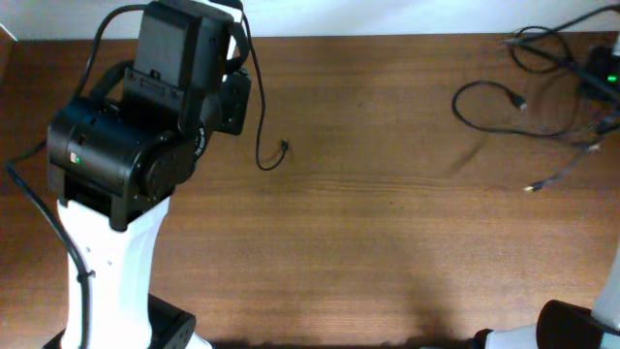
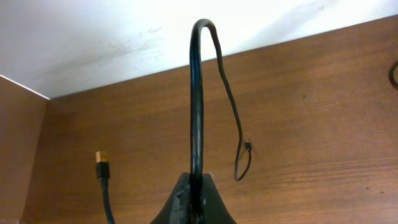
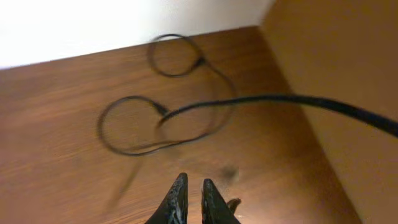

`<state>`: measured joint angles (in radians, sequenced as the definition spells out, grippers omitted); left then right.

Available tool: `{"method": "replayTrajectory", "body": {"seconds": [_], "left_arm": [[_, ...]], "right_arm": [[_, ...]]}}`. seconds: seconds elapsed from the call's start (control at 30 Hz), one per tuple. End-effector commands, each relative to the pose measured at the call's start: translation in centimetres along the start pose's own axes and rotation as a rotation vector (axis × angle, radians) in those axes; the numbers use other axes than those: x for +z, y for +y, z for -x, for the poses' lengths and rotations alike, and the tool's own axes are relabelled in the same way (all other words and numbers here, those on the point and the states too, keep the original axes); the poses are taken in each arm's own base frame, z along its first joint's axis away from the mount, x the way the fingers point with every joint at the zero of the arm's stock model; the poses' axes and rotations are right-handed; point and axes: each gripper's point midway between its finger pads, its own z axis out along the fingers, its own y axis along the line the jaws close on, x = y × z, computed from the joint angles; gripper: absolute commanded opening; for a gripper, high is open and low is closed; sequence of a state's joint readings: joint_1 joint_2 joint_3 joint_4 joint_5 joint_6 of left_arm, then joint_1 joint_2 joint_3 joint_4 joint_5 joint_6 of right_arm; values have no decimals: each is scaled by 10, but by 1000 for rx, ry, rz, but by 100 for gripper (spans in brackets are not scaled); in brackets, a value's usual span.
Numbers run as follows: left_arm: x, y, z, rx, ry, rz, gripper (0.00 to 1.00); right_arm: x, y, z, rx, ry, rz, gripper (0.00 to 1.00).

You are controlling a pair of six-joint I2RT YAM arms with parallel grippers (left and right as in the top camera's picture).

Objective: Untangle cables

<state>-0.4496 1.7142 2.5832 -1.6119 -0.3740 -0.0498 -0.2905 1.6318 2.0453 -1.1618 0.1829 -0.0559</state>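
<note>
From where I stand, the left arm [image 1: 126,145] is chunky black housings, boxy on top and round at the joint, above a smooth white link [image 1: 111,267]. A small green mark [image 1: 77,155], maybe a sticker, sits on the shell. A thin black wire [image 1: 39,208] runs beside it. The left gripper [image 2: 194,180] and right gripper [image 3: 194,180] are black and tapering. The right arm [image 1: 581,325] shows only a white-and-black corner.

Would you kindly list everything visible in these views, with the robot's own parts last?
Table: one, brown wood, beneath everything.
Held cables: two, black, one pinched in each hand, the left one's thin end dangling.
Loose cables: several, black, looped at the table's far right.
Gold-tipped plug: one, on a black cord, beside the left hand.
Box with green light: one, black, far right edge.
Left hand: one, black, shut on a held cable.
Right hand: one, black, shut, holding a cable, above the table.
</note>
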Motion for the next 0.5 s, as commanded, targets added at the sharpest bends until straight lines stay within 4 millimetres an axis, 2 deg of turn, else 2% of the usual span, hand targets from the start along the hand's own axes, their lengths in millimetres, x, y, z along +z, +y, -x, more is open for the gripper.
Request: {"method": "replayTrajectory", "body": {"seconds": [0.0,0.2,0.27,0.47], "left_arm": [[-8,1,3,-19,-24,-8,0],[-8,1,3,-13,-23,-7,0],[-8,1,3,-13,-23,-7,0],[-8,1,2,-9,-23,-6,0]], "right_arm": [[-6,-34,4,71,-30,-53,4],[-2,-81,-6,169,-20,-79,4],[4,-98,-16,207,3,-109,4],[35,-128,-55,319,85,-133,4]]}}
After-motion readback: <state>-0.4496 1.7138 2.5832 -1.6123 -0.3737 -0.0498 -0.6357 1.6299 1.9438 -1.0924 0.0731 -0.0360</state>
